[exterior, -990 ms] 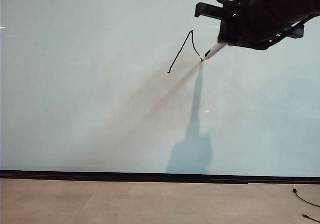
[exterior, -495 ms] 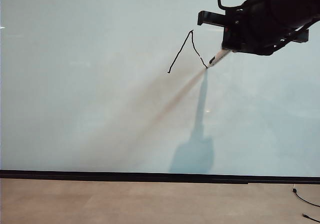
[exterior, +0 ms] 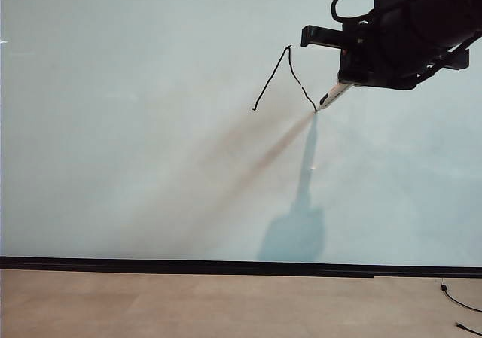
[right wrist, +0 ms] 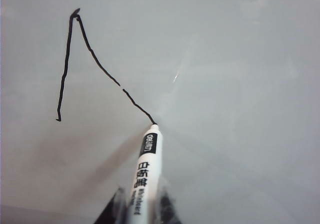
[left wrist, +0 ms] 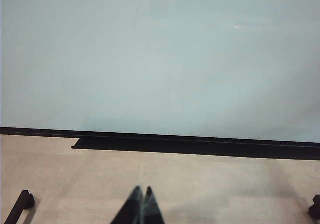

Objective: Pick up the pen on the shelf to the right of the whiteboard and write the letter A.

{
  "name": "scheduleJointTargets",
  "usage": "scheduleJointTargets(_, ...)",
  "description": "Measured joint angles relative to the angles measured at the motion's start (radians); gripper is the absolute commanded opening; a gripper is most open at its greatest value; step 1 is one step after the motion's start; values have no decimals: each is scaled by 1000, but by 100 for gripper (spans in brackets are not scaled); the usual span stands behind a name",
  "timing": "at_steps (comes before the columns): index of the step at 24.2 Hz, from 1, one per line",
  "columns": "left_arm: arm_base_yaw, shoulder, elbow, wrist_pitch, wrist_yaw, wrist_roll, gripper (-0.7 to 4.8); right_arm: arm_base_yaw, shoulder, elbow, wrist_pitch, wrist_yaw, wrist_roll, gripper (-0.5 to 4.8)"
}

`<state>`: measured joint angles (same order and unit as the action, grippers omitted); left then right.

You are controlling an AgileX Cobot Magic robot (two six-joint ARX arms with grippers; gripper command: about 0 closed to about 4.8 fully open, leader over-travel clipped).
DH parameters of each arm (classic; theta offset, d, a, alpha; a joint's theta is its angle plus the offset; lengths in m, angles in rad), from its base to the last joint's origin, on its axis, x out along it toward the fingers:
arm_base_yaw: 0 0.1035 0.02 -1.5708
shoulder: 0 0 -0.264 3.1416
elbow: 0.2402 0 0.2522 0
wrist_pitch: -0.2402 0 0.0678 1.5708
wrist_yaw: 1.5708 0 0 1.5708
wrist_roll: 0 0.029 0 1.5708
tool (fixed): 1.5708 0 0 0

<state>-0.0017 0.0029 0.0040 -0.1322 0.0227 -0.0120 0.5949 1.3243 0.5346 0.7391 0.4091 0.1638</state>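
Observation:
My right gripper [exterior: 348,84] [right wrist: 141,204] is at the upper right of the exterior view, shut on the pen [exterior: 331,95] [right wrist: 144,169], a white marker with black print. The pen's black tip touches the whiteboard [exterior: 151,165] [right wrist: 240,84] [left wrist: 160,59] at the lower end of the right stroke. On the board stands a thin black inverted V [exterior: 284,78] [right wrist: 80,59], two strokes of the letter A meeting at a peak, with no crossbar. My left gripper [left wrist: 142,190] shows only in the left wrist view, shut and empty, over the tan floor in front of the board. The shelf is out of view.
A black strip [exterior: 241,266] [left wrist: 200,146] runs along the whiteboard's bottom edge, with tan floor [exterior: 226,304] below it. A thin black cable [exterior: 459,304] lies on the floor at the lower right. Black stand feet [left wrist: 17,206] rest on the floor in the left wrist view.
My right gripper has slid down and to the right with the pen on the board, and the right stroke of the A has grown longer. The left arm has kept still.

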Motion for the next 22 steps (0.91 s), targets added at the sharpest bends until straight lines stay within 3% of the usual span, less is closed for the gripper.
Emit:
scheduleJointTargets(8, 0, 0, 0, 0, 0, 0, -4, 13, -10, 0, -13, 13, -1, -5)
scheduleJointTargets(11, 0, 0, 0, 0, 0, 0, -5, 90, -57, -3, -23, 93, -27, -5)
scheduleJointTargets(16, 0, 0, 0, 0, 0, 0, -5, 164, -95, -3, -39, 113, -49, -5)
scheduleJointTargets(22, 0, 0, 0, 0, 0, 0, -4, 176, -54, 45, -49, 6, -129, -5)
